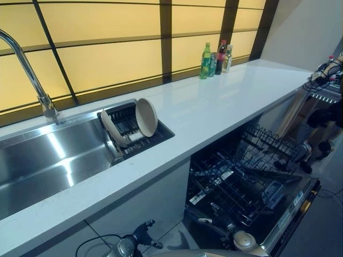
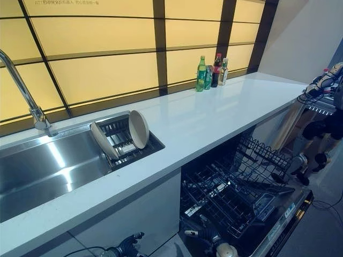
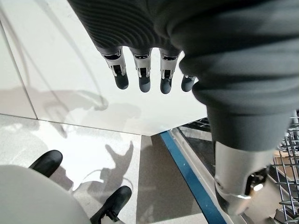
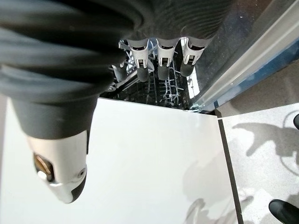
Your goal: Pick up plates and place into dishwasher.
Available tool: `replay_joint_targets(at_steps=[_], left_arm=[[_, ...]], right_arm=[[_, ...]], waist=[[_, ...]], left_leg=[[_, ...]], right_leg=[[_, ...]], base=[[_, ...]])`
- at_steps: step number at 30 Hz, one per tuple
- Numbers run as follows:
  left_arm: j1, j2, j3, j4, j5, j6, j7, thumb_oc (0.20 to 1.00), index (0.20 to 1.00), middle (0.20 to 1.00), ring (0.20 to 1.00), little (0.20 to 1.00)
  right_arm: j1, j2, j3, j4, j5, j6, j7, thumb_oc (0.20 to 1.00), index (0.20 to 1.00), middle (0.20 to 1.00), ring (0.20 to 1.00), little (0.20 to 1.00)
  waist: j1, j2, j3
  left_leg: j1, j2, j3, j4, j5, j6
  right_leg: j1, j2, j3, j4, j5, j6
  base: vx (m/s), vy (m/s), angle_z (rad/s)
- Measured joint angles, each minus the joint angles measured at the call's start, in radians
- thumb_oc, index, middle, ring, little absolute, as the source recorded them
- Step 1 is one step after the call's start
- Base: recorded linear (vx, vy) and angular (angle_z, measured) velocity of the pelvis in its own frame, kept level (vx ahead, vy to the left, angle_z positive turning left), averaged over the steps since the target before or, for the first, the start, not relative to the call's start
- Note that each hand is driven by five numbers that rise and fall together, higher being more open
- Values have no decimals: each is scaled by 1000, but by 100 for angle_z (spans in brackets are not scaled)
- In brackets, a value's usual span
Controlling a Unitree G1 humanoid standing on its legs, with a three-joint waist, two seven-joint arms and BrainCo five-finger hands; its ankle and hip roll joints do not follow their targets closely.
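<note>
Two beige plates stand in the dark dish rack (image 1: 131, 128) at the right end of the sink: one upright (image 1: 146, 116), one leaning at the rack's left side (image 1: 111, 130). The dishwasher (image 1: 246, 179) under the counter is open, its door down and its wire racks pulled out. My left hand (image 3: 140, 74) hangs low beside the white cabinet front, above the floor, fingers straight and holding nothing. My right hand (image 4: 159, 58) hangs low too, fingers relaxed, with the dishwasher's rack (image 4: 159, 91) showing past them. Both hands are far below the plates.
A steel sink (image 1: 43, 160) with a tall faucet (image 1: 27, 69) lies left of the rack. The white counter (image 1: 225, 101) runs to the right, with four bottles (image 1: 214, 58) at its back. Some equipment (image 1: 327, 75) stands past the counter's right end.
</note>
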Motion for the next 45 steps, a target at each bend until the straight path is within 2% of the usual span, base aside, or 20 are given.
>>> replay_joint_targets(at_steps=[9,13,16,20,23,26,29,31,33,36,38,40,41,43,45], left_arm=[[0,0,0,-10,-5,-48,-21,1000,1000,1000,1000,1000],[0,6,1,-34,-47,-50,-36,1000,1000,1000,1000,1000],[7,61,4,-215,-142,-31,-182,1000,1000,1000,1000,1000],[3,219,10,-659,-342,25,-503,1000,1000,1000,1000,1000],[-10,281,73,-909,-542,60,-701,1000,1000,1000,1000,1000],[-40,270,199,-1082,-831,128,-835,1000,1000,1000,1000,1000],[-111,214,314,-1173,-1039,169,-858,1000,1000,1000,1000,1000],[-142,192,366,-1231,-1144,179,-826,1000,1000,1000,1000,1000],[-189,180,424,-1261,-1238,171,-746,1000,1000,1000,1000,1000],[-244,211,515,-1259,-1190,21,-526,1000,1000,1000,1000,1000],[-284,306,553,-1183,-979,-117,-317,1000,1000,1000,1000,1000],[-377,481,563,-965,-738,-196,-109,1000,1000,1000,1000,1000],[-416,555,572,-850,-648,-213,-25,1000,1000,1000,1000,1000],[-448,652,598,-752,-497,-215,144,1000,1000,1000,1000,1000],[-467,805,543,-641,-270,-244,311,1000,1000,1000,1000,1000]], right_arm=[[1,0,0,0,0,0,20,1000,1000,1000,1000,1000],[1,-1,0,-7,1,2,31,1000,1000,1000,1000,1000],[9,-14,1,-91,9,40,42,1000,1000,1000,1000,1000],[22,-60,-6,-222,31,69,45,1000,1000,1000,1000,1000],[32,-83,-14,-231,30,74,60,1000,1000,1000,1000,1000],[50,-78,-15,-231,21,74,60,1000,1000,1000,1000,1000],[65,-64,-15,-231,15,74,61,1000,1000,1000,1000,1000],[73,-57,-15,-230,-1,74,61,1000,1000,1000,1000,1000],[84,-48,-15,-224,-10,73,61,1000,1000,1000,1000,1000],[92,-47,-13,-224,-18,74,65,1000,1000,1000,1000,1000],[92,-54,-13,-230,-17,85,69,1000,1000,1000,1000,1000],[92,-65,-14,-236,4,97,69,1000,1000,1000,1000,1000],[91,-75,-14,-248,17,100,69,1000,1000,1000,1000,1000],[91,-86,-17,-253,47,106,68,1000,1000,1000,1000,1000],[97,-113,-13,-296,73,120,69,1000,1000,1000,1000,1000]], waist=[[0,10,17],[1,9,18],[2,10,26],[0,21,36],[2,34,44],[2,42,49],[4,49,50],[3,54,47],[3,56,46],[2,60,43],[3,62,42],[2,65,37],[2,68,35],[2,71,32],[0,71,30]], left_leg=[[0,0,0,0,0,0],[1,0,-1,0,0,0],[0,0,-2,0,1,2],[3,-3,-5,0,3,2],[2,-7,-7,0,3,4],[3,-7,-9,0,3,4],[8,-7,-13,0,3,4],[8,-7,-13,0,3,4],[9,-7,-24,0,3,4],[10,-7,-33,0,3,4],[14,-7,-42,0,3,4],[17,-5,-51,0,3,3],[16,-5,-52,0,3,3],[16,-6,-52,0,3,2],[15,-6,-51,0,2,1]], right_leg=[[1,0,0,0,0,0],[2,0,0,0,0,0],[3,0,-1,0,1,1],[9,-3,-1,0,1,2],[9,-7,-1,0,3,4],[12,-7,-3,0,2,3],[19,-6,-5,0,2,3],[19,-6,-5,0,2,3],[21,-6,-6,0,2,3],[22,-4,-8,0,2,3],[29,-3,-14,-1,1,1],[35,-3,-25,-1,-2,-2],[34,-3,-26,-1,-2,-2],[34,-3,-26,-1,-3,-4],[34,-4,-27,-1,-4,-5]], base=[[0,0,0],[0,0,0],[0,0,0],[-2,55,2],[29,25,2],[60,-10,2],[61,-22,3],[49,-11,0],[41,-3,1],[47,13,0],[73,37,7],[60,36,11],[51,29,7],[53,34,2],[38,36,2]])
